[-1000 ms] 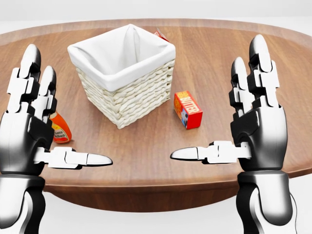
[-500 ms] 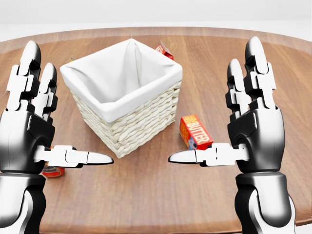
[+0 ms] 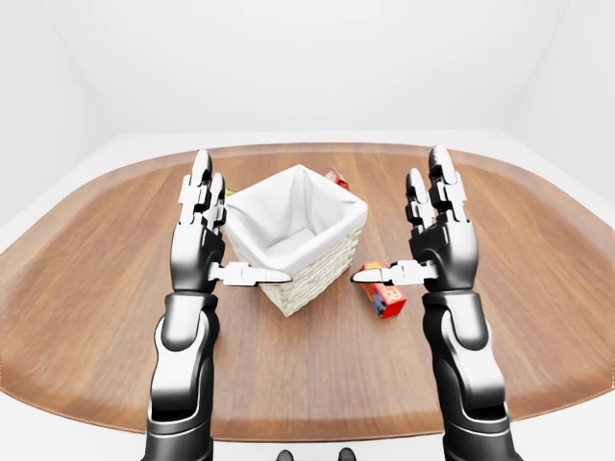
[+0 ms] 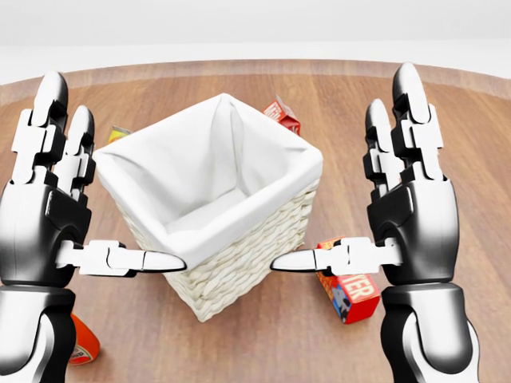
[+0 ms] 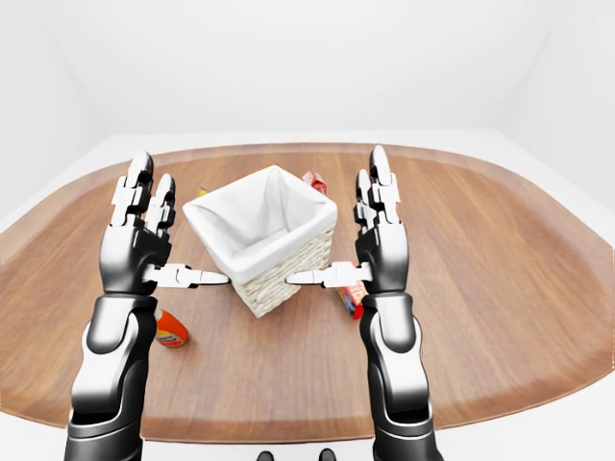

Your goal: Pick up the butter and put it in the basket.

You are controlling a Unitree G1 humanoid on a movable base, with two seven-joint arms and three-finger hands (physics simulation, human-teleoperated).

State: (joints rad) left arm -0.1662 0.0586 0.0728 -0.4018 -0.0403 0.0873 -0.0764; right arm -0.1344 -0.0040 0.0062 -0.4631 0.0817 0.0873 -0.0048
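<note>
Looking at the head view first: wicker basket (image 4: pixel 239 247) with white cloth liner sits mid-frame on the wooden table (image 4: pixel 471 144), one corner pointing toward the bottom of the view. Butter (image 4: pixel 351 289), a red box with "BUTTER" lettering, lies flat on the table just right of the basket's lower right wall, partly hidden behind the right thumb. Another red carton (image 4: pixel 281 116) peeks out past the basket's top corner. A small yellow item (image 4: pixel 120 133) shows at the basket's upper left, mostly hidden by the basket and left fingers. An orange-labelled bottle (image 4: pixel 80 343) lies bottom left, partly behind the left forearm.

Left hand (image 4: pixel 48 207) is raised palm-in, fingers straight up, thumb out sideways toward the basket; spread wide, empty. Right hand (image 4: pixel 411 199) mirrors it, thumb tip pointing left over the gap between basket and butter; also spread wide, holding nothing. Neither touches the basket or butter.

Left-eye view: both forearms vertical, hands flanking the basket at its rim height. Butter sits below the right thumb, near the basket's right side, on the table.

Right-eye view: bottle (image 5: pixel 170 329) clearer here, lying left of the basket, beside the left forearm. Butter mostly blocked by the right wrist; only a red edge shows.
</note>
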